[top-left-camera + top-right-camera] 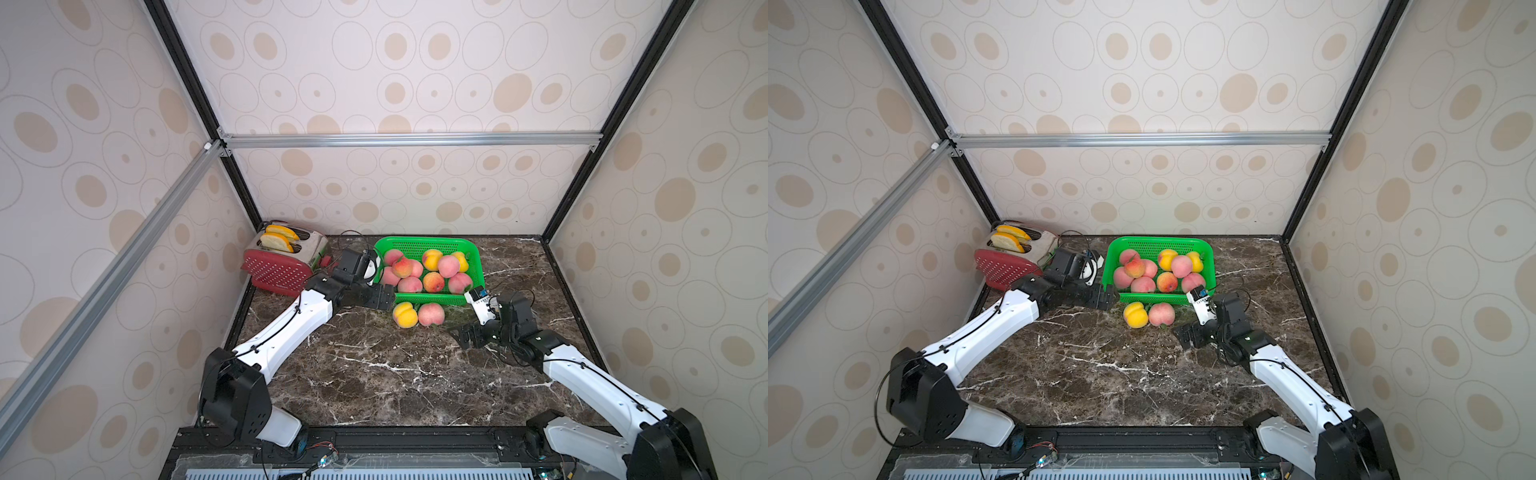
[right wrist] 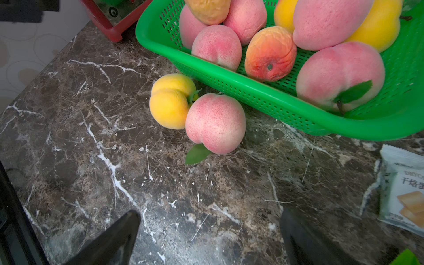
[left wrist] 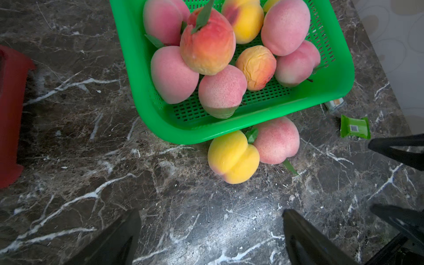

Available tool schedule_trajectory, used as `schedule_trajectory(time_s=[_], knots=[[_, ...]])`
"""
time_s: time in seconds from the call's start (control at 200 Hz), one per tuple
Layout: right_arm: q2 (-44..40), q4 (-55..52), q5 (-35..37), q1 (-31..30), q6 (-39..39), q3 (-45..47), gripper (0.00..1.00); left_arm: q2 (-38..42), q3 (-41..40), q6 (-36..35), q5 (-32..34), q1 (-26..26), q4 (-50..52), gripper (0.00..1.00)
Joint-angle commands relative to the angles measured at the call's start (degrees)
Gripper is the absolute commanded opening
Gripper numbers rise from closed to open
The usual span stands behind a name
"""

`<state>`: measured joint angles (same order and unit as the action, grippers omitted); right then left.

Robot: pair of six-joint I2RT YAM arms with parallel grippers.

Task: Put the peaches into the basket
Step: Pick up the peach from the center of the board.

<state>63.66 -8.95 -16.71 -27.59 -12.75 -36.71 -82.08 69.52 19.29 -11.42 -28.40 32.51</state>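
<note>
Marble tabletop [image 1: 374, 374] seen from above, two robot arms reaching in from the near edge. The right gripper [image 1: 460, 335] and the left gripper [image 1: 385, 297] both hang empty, jaws spread wide, one on each side of two fruits lying on the table. These are a yellow peach [image 1: 404, 314] and a pink peach [image 1: 431, 314], touching each other just in front of the green basket [image 1: 419, 245]. The basket holds about ten piled peaches [image 1: 433, 282]. The job looks mostly done, with two left. A red toaster [image 1: 286, 262] stands at the far left.
</note>
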Motion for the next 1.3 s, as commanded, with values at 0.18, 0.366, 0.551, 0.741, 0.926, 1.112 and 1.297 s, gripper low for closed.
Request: schedule_trajectory(time_s=[0.18, 0.366, 0.551, 0.741, 0.926, 1.112, 1.297], knots=[[10.01, 7.05, 1.94, -1.89, -3.38, -2.84, 1.00, 7.94, -3.42, -0.40, 1.16, -0.47, 0.89, 0.99], [15.73, 10.44, 1.59, -3.18, -4.19, -4.56, 1.00, 8.58, -5.29, 0.59, -0.31, -0.78, -0.70, 0.99], [19.57, 12.95, 3.71, -3.96, -5.80, -5.85, 1.00, 9.56, -8.38, 1.34, 1.43, -3.31, -2.97, 0.99], [22.81, 14.16, 5.19, -4.66, -7.17, -7.51, 1.00, 10.86, -8.79, 1.33, 1.77, -3.60, -3.77, 0.99], [25.90, 15.40, 5.55, -5.55, -8.06, -8.64, 1.00, 12.40, -8.26, 0.50, 2.77, -3.68, -3.77, 0.99], [28.22, 16.55, 5.97, -5.80, -9.00, -9.08, 1.00, 12.91, -8.50, 0.44, 2.83, -3.72, -3.77, 0.99], [30.33, 17.20, 5.60, -6.17, -9.33, -9.79, 0.98, 12.65, -9.66, 1.34, 2.02, -4.02, -4.91, 0.99]])
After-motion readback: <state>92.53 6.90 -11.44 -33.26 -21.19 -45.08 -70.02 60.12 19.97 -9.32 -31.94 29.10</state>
